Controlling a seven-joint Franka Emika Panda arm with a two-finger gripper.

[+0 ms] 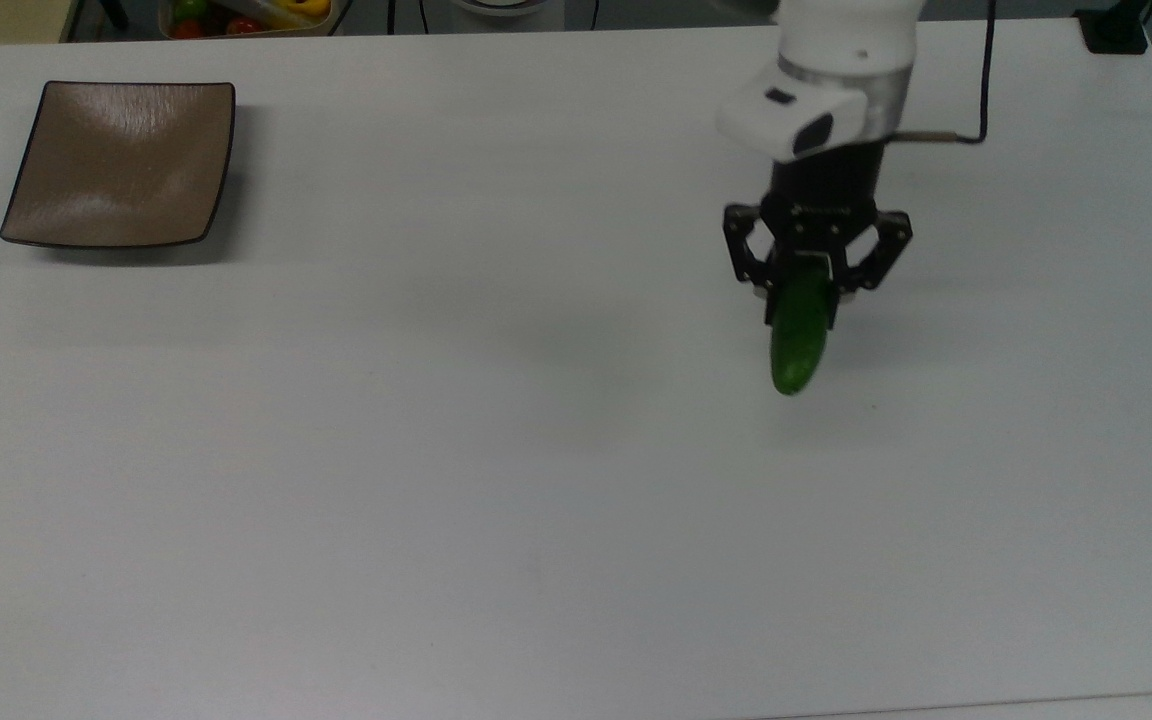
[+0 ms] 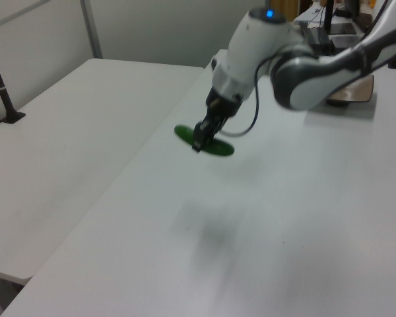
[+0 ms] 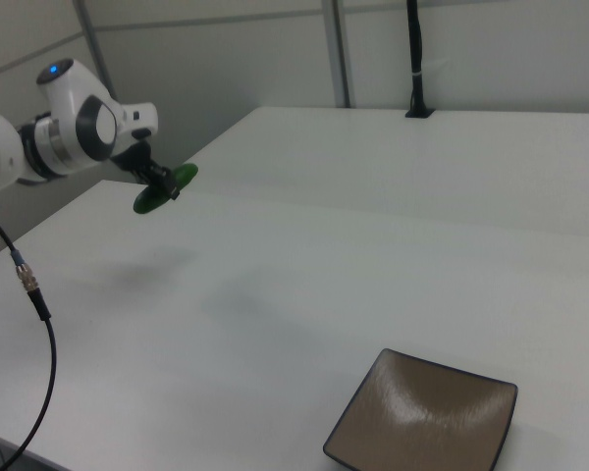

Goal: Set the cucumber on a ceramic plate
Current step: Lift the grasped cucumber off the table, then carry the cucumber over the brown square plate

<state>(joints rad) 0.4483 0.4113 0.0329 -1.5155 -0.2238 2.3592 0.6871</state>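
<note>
The dark green cucumber (image 1: 798, 352) hangs in the air well above the white table, with my gripper (image 1: 802, 295) shut on its upper half. It slants down to the right in the left view (image 2: 221, 148) and tilts in the right view (image 3: 145, 203), where my gripper (image 3: 167, 186) clamps its middle. A faint shadow lies on the table below it. The square brown ceramic plate (image 1: 121, 165) sits bare at the far left of the top view, far from the gripper. The plate (image 3: 427, 417) is near the bottom edge of the right view, and partly behind the arm in the left view (image 2: 356, 92).
A bin of colourful produce (image 1: 246, 15) stands past the table's far edge at the top view's left. A black mount (image 1: 1116, 30) sits at the top view's right corner. The arm's cable (image 1: 984, 80) loops beside the wrist. A second white table (image 2: 66, 132) adjoins.
</note>
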